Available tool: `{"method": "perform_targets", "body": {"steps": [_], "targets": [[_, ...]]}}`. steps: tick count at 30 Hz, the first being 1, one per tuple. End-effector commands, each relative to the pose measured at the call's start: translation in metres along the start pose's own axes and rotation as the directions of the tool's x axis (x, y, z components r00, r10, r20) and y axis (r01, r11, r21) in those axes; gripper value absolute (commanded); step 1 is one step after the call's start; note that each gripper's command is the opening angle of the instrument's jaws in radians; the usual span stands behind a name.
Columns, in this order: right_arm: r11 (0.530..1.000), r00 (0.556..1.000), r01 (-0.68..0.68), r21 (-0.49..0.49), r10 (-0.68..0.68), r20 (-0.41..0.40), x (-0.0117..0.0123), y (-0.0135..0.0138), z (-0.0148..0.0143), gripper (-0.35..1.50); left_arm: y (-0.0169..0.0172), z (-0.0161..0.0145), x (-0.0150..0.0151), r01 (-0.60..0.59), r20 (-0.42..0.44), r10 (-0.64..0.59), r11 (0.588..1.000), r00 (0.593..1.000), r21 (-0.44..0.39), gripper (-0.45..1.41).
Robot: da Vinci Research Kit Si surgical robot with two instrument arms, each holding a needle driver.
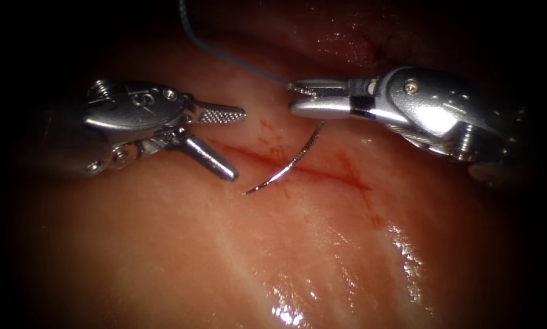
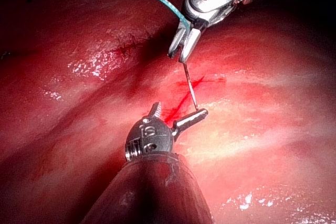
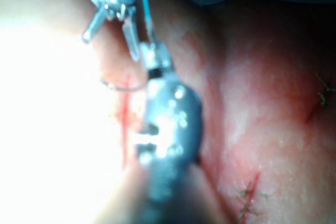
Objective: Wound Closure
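Right tool (image 1: 300, 97): where its serrated steel jaws meet, they clamp the needle's (image 1: 288, 164) blunt end, teal thread (image 1: 224, 55) trailing.
Left tool (image 1: 233, 143): jaws agape, empty.
Needle: thin curved steel above the red cut (image 1: 340, 176), clear of glossy tissue (image 1: 163, 244).

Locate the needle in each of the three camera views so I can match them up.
Endoscope view: the needle hangs from the right tool, its tip toward the open left tool, over the cut.
Left wrist view: needle between the right tool and left tool.
Right wrist view: needle beside the right tool.
Shared landmark: the cut.
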Motion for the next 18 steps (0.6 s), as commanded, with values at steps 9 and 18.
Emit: {"method": "perform_targets", "body": {"steps": [9, 18], "targets": [[0.995, 0.997, 0.055, 0.087, -0.050, -0.057, 0.0001, -0.0006, 0.0027, -0.35, -0.0004, 0.0029, -0.0010, 0.022, 0.039, -0.020, 0.998, 0.999, -0.059, 0.67], [0.989, 0.995, 0.095, 0.109, -0.090, -0.047, -0.0002, -0.0013, 0.0034, -0.35, -0.0004, 0.0041, -0.0006, 0.045, 0.058, -0.040, 0.994, 0.998, -0.100, 0.67]]}}
